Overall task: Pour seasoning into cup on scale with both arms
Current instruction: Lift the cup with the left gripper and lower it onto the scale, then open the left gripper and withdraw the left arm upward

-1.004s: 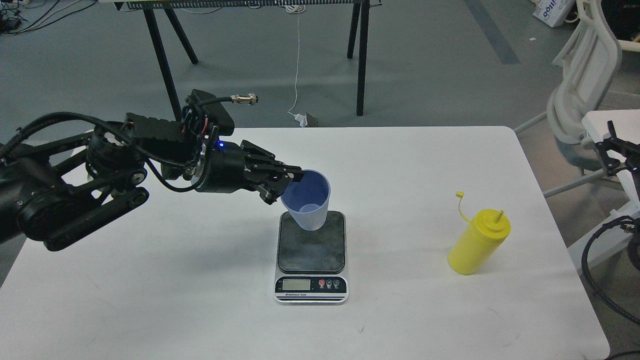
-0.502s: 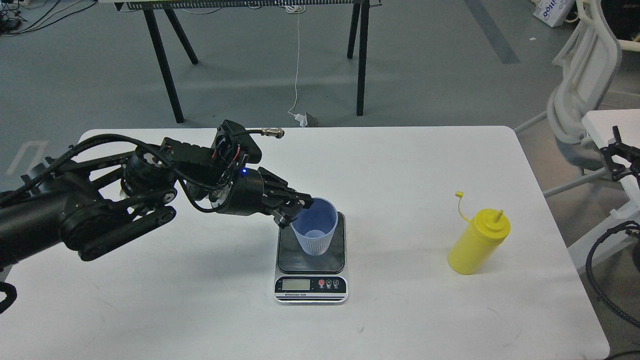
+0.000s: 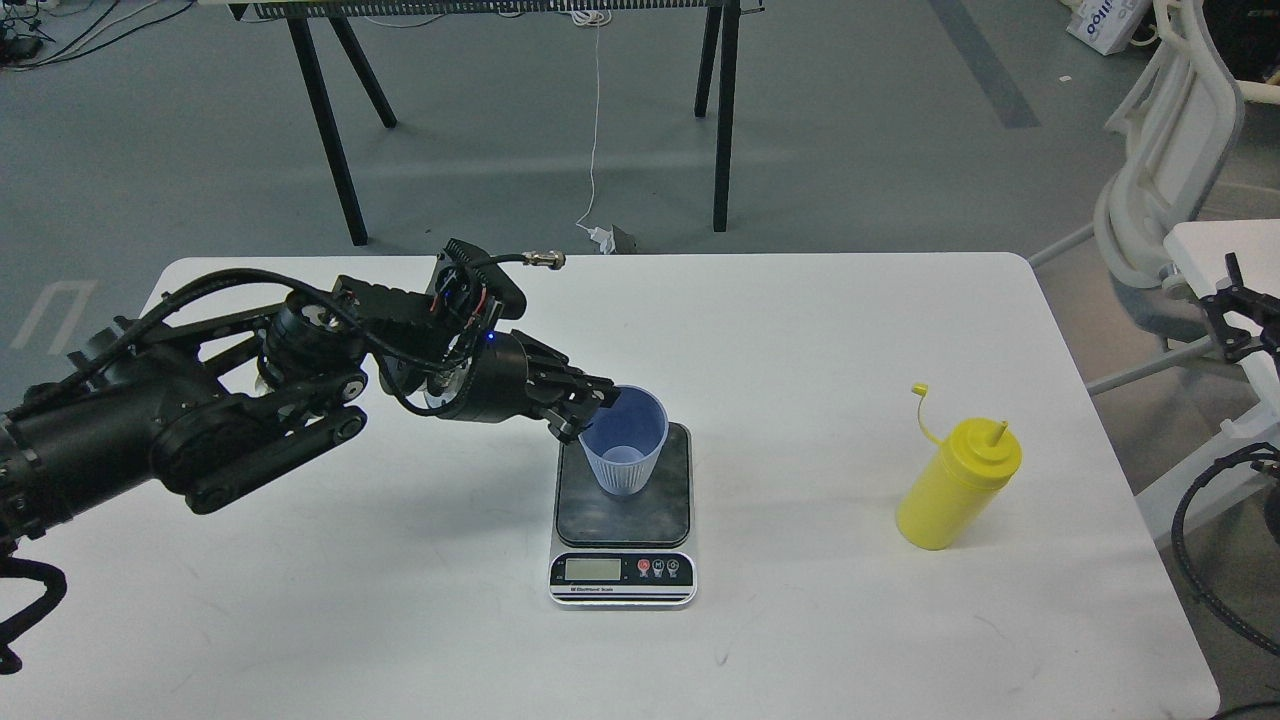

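The light blue ribbed cup (image 3: 626,447) stands upright on the dark plate of the scale (image 3: 622,520), toward the plate's back. My left gripper (image 3: 592,404) reaches in from the left and is shut on the cup's left rim, one finger inside and one outside. The yellow squeeze bottle (image 3: 955,488) stands on the table to the right, its cap off and hanging by the tether, leaning slightly right. It is well apart from the scale. My right gripper (image 3: 1232,312) shows small and dark at the right edge, off the table; its fingers cannot be told apart.
The white table (image 3: 400,600) has rounded corners and its right edge runs near the bottle. A white chair (image 3: 1165,170) and a second white surface (image 3: 1205,245) stand to the right. Black table legs (image 3: 722,110) stand on the floor behind.
My left arm has come down and forward with the cup. The cup went from tilted above the scale's back edge to upright on the plate. The bottle has not moved.
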